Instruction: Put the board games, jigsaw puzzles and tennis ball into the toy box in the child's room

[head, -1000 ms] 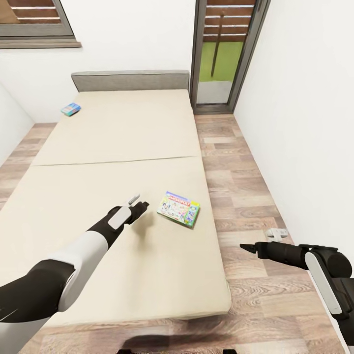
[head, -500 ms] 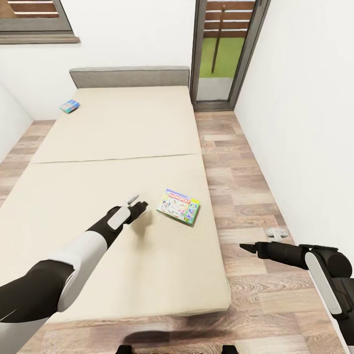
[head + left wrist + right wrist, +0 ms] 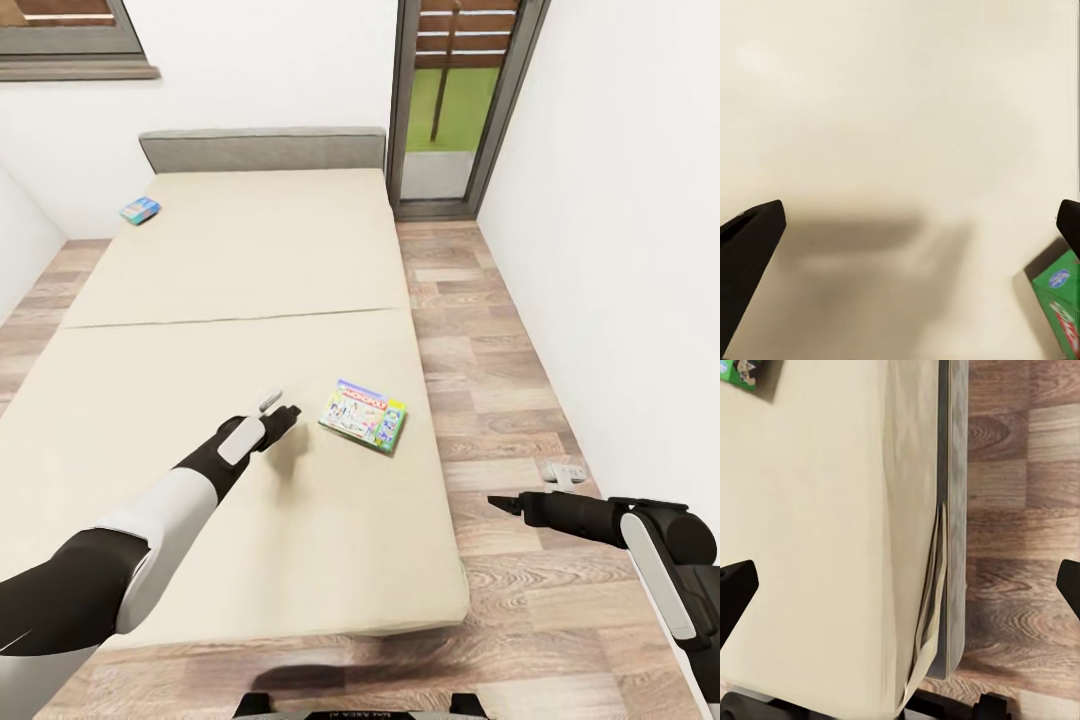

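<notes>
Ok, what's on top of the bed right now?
Two board games lie flat on the bed: the green one beside the open left pincer, the blue one near the headboard. Anything under them is covered.

White walls [image 3: 620, 200], wood-plank floor [image 3: 490, 380], glass door [image 3: 450, 100]

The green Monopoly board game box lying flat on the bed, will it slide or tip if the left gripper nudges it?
The flat green Monopoly board game box probably slides rather than tips, lying low and wide on the beige mattress. It looks rigid, likely light. The soft surface may drag on it.
</notes>
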